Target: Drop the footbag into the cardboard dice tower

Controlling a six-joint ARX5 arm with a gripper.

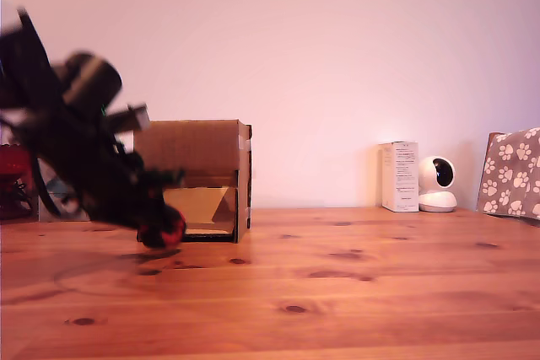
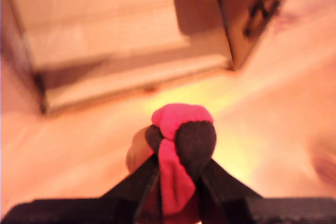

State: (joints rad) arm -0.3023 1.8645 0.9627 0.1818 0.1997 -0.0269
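Footbag (image 2: 181, 145), red and black panelled, clamped between the two dark fingers (image 2: 137, 182) of the gripper (image 1: 160, 227), which is closed tightly enough to squeeze the soft ball. Exterior view: the arm (image 1: 72, 137), blurred, slants down from the exterior view's left, its gripper holding the footbag just above the wooden table (image 1: 337, 292) and directly in front of the cardboard dice tower (image 1: 202, 176); contact with the table cannot be told. The tower's cut-out front faces the camera and shows a slanted ramp (image 1: 202, 204) inside. Wrist view: the footbag sits near the tower's open front, apart from it. Toward the exterior view's right stand a white carton (image 1: 399, 176), a small white camera (image 1: 437, 185) and a paw-print box (image 1: 511, 173), well apart from the tower.
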